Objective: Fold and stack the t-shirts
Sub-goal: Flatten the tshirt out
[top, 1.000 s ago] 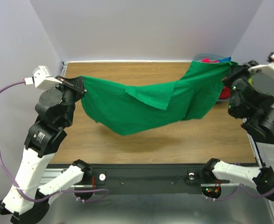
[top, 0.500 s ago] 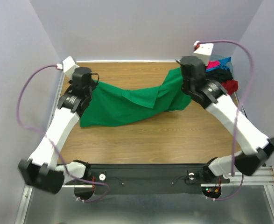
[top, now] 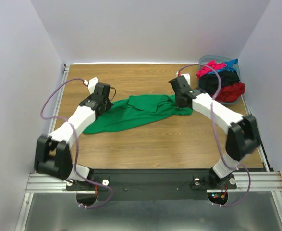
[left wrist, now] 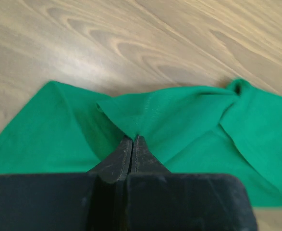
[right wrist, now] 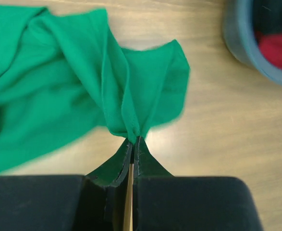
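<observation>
Top view, left end effector [top: 104,102]: jaws pinched on the left end of the green t-shirt [top: 136,113], low over the tabletop [top: 155,139].
Top view, right end effector [top: 183,102]: clamped on the same shirt's right end. The cloth lies slack and rumpled on the wood between the two end effectors.
Top view, bin [top: 209,59]: beyond and to the right of the right end effector, in the far corner, heaped with pink-red, blue, black and red t-shirts [top: 221,79].
Left wrist view, left end effector [left wrist: 132,140]: fingers pressed together on a raised fold of the green t-shirt [left wrist: 189,120], which spreads over the tabletop [left wrist: 131,38] ahead of the tips and to both sides.
Right wrist view, right end effector [right wrist: 132,142]: fingers closed tight on a gathered bunch of the green t-shirt [right wrist: 59,96]. The cloth fans out ahead and to the left of the tips.
Right wrist view, bin [right wrist: 237,38]: ahead and to the right of the tips, apart from the green cloth, with black and red fabric inside.
</observation>
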Robot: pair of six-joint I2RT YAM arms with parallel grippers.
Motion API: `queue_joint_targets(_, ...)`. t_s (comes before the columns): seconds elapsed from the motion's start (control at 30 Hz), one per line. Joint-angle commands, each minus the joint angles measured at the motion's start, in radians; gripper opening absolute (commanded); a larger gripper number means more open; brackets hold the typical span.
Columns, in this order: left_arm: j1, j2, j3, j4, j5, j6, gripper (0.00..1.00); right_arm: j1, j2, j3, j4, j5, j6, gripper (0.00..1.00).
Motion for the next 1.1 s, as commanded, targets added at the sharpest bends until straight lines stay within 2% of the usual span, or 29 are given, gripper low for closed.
queue_joint_targets(0.0,-0.118,-0.304,-0.060,-0.008,-0.019,-0.035,0.00,0.003,-0.277,-0.050,0.042,-0.062,0.014,0.00)
queue_joint_targets(0.03,-0.147,-0.364,-0.056,-0.020,-0.023,-0.035,0.00,0.002,-0.384,-0.059,0.043,-0.085,0.011,0.00)
queue_joint_targets(0.13,-0.268,-0.673,0.016,-0.017,-0.045,-0.051,0.00,0.002,-0.591,-0.033,0.060,-0.106,-0.004,0.00)
queue_joint_targets(0.2,-0.289,-0.775,0.044,0.019,-0.075,-0.045,0.00,0.002,-0.678,0.026,0.065,-0.018,0.022,0.00)
queue_joint_targets(0.23,-0.289,-0.816,0.059,0.053,-0.175,-0.032,0.00,0.003,-0.728,0.043,0.080,0.115,0.029,0.00)
queue_joint_targets(0.27,-0.287,-0.800,0.076,0.041,-0.270,-0.053,0.00,0.003,-0.732,0.086,0.082,0.194,0.031,0.00)
queue_joint_targets(0.3,-0.280,-0.756,0.164,-0.097,-0.517,-0.088,0.00,0.003,-0.724,0.109,0.074,0.267,0.005,0.00)
queue_joint_targets(0.33,-0.258,-0.687,0.238,-0.205,-0.595,-0.128,0.00,0.002,-0.701,0.140,0.063,0.400,-0.007,0.00)
queue_joint_targets(0.37,-0.205,-0.513,0.321,-0.318,-0.619,-0.163,0.00,0.002,-0.669,0.172,0.045,0.470,-0.012,0.00)
queue_joint_targets(0.4,-0.137,-0.430,0.461,-0.409,-0.499,-0.174,0.00,0.002,-0.578,0.247,0.014,0.521,-0.015,0.00)
queue_joint_targets(0.43,-0.008,-0.315,0.492,-0.450,-0.421,-0.120,0.00,-0.010,-0.531,0.282,-0.059,0.547,-0.014,0.00)
queue_joint_targets(0.5,0.067,-0.242,0.501,-0.447,-0.302,-0.113,0.00,-0.056,-0.423,0.360,-0.131,0.503,0.005,0.00)
queue_joint_targets(0.6,0.078,-0.272,0.410,-0.364,-0.256,-0.093,0.00,-0.112,-0.388,0.389,-0.158,0.466,0.016,0.00)
queue_joint_targets(0.73,0.081,-0.410,0.316,-0.259,-0.204,-0.056,0.00,-0.116,-0.431,0.396,-0.155,0.415,0.022,0.00)
queue_joint_targets(0.8,0.081,-0.478,0.319,-0.237,-0.196,-0.038,0.00,-0.115,-0.445,0.408,-0.150,0.398,0.016,0.00)
queue_joint_targets(1.07,0.081,-0.556,0.386,-0.244,-0.147,0.008,0.00,-0.115,-0.511,0.456,-0.124,0.334,-0.043,0.01)
